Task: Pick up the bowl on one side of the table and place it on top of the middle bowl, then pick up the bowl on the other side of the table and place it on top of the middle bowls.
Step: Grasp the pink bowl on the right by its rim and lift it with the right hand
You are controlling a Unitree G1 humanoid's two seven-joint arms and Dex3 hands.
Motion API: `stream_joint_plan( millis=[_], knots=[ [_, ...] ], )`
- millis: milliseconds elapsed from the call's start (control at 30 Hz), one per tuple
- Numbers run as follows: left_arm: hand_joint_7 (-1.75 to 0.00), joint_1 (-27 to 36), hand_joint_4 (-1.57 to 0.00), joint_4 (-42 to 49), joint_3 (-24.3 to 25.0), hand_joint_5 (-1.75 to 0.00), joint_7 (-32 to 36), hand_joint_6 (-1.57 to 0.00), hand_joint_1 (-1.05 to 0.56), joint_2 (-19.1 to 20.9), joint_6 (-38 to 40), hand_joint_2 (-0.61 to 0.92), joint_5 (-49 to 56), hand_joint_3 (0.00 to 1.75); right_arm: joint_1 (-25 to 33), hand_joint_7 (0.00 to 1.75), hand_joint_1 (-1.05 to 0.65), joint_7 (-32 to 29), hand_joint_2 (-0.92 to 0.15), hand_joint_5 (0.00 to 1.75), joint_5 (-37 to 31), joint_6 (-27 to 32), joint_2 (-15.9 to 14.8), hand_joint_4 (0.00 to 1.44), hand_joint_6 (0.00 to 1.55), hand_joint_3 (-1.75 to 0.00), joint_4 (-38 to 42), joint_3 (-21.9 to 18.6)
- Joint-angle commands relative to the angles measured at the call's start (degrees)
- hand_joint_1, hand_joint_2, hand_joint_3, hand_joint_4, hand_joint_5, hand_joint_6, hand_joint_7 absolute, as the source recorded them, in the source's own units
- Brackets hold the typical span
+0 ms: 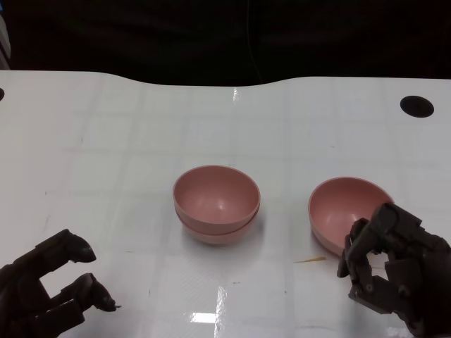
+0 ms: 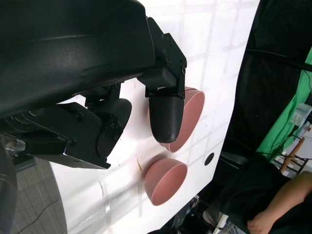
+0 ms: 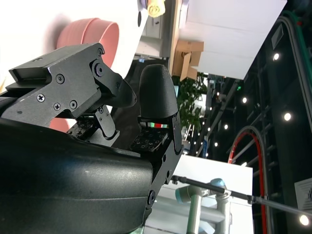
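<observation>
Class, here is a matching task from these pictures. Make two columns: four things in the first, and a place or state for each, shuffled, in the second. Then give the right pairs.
Things:
1. stacked bowls
2. single bowl
3. left hand
4. right hand

Places or states:
A. lower left, holding nothing
B. middle of the table
C. at the near rim of the single bowl
D. right of the stack, upright

Pairs: 1-B, 2-D, 3-A, 4-C
</observation>
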Motion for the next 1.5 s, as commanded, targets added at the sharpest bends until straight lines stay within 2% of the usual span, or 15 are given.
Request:
stream_joint_plan(
  millis=[33,133,367,400,433,467,500,567,600,633,667,700,833,1133,1500],
  knots=[
    [-1.75,-0.7,-0.64,-0.7,1.1,-1.75,0.7,-0.47,0.10,0.0,0.5,0.92,0.2,1.31,0.7,1.52,-0.02,0.0,-0.63,1.67,1.4,1.1,-1.2,0.96,0.82,-1.00,-1.2,0.6],
    [-1.75,-0.7,-0.65,-1.0,1.1,-1.75,0.8,-0.47,0.11,-0.3,0.7,0.92,0.3,1.32,1.0,1.51,-0.03,-0.2,-0.68,1.66,1.9,1.7,-1.3,0.97,0.82,-0.90,-1.7,1.0],
    [-1.75,-0.7,-0.65,-2.3,1.1,-1.75,2.3,-0.47,0.11,-0.6,1.6,0.92,0.7,1.33,0.0,1.46,-0.05,-2.6,-0.66,1.65,-3.3,-1.4,-3.7,0.87,0.77,-0.98,-0.7,0.2],
    [-1.75,-0.8,-0.65,-2.3,1.2,-1.75,2.3,-0.47,0.11,-0.7,1.7,0.92,0.4,1.33,-0.5,1.46,-0.06,-5.2,-0.66,1.65,-11.3,-2.4,-6.4,0.87,0.77,-0.98,-0.9,-1.0],
    [-1.75,-0.8,-0.65,-2.3,1.3,-1.75,2.3,-0.47,0.11,-0.8,1.8,0.92,0.3,1.33,-1.0,0.99,-0.22,-7.3,-0.76,1.12,-17.5,-3.3,-8.4,0.62,0.65,-0.69,-1.1,-1.9],
    [-1.75,-0.9,-0.65,-2.4,1.4,-1.75,2.2,-0.46,0.12,-0.9,1.9,0.92,0.2,1.33,-1.2,0.49,-0.33,-9.1,-0.86,0.57,-22.0,-3.8,-9.8,0.58,0.68,-0.44,-1.2,-2.4],
    [-1.75,-0.9,-0.65,-2.4,1.4,-1.75,2.2,-0.46,0.12,-1.0,1.9,0.92,0.2,1.33,-1.4,0.30,-0.37,-10.5,-0.89,0.37,-24.7,-4.2,-10.6,0.58,0.70,-0.35,-1.1,-2.6],
    [-1.75,-0.9,-0.65,-2.4,1.5,-1.75,2.2,-0.46,0.12,-1.0,2.0,0.92,0.3,1.34,-1.5,0.14,-0.40,-12.6,-0.91,0.19,-26.2,-4.3,-11.1,0.58,0.72,-0.28,-0.8,-2.0],
    [-1.75,-1.0,-0.65,-2.5,1.3,-1.75,2.2,-0.46,0.13,-1.0,1.8,0.92,0.7,1.34,-1.5,0.10,-0.48,-15.8,-0.92,0.14,-33.6,-1.6,-12.8,0.50,0.65,-0.28,-2.3,-2.1],
    [-1.75,-1.1,-0.65,-2.7,1.2,-1.75,2.3,-0.45,0.14,-1.0,1.7,0.92,1.0,1.36,-1.5,0.06,-0.66,-18.7,-0.92,0.08,-39.8,0.8,-14.1,0.35,0.49,-0.29,-3.5,-2.0],
    [-1.75,-1.3,-0.65,-2.8,1.1,-1.75,2.6,-0.44,0.15,-1.0,1.6,0.92,1.3,1.37,-1.6,0.03,-0.79,-21.5,-0.92,0.04,-45.3,3.3,-15.0,0.26,0.39,-0.30,-4.6,-1.8],
    [-1.75,-1.4,-0.65,-2.8,1.2,-1.75,2.7,-0.43,0.15,-1.1,1.7,0.92,1.4,1.37,-1.7,0.02,-0.86,-23.5,-0.92,0.03,-49.3,5.4,-15.7,0.23,0.34,-0.31,-5.3,-1.4],
    [-1.75,-2.1,-0.64,-2.3,1.2,-1.75,2.4,-0.42,0.16,-1.2,1.6,0.92,1.7,1.38,-2.1,0.00,-0.97,-26.0,-0.92,0.01,-54.6,12.0,-17.3,0.17,0.27,-0.34,-7.3,0.9],
    [-1.75,-3.0,-0.64,-1.9,1.1,-1.75,2.1,-0.40,0.18,-1.2,1.5,0.92,2.0,1.41,-4.2,0.00,-1.02,-25.9,-0.92,0.00,-56.2,22.0,-20.5,0.15,0.25,-0.35,-8.3,4.9],
    [-1.75,-4.0,-0.65,-2.8,0.8,-1.75,3.8,-0.38,0.21,-2.2,2.4,0.92,3.0,1.44,-11.0,0.00,-1.02,-26.4,-0.92,0.00,-54.3,28.2,-24.0,0.14,0.26,-0.23,-0.1,9.2]
  ],
)
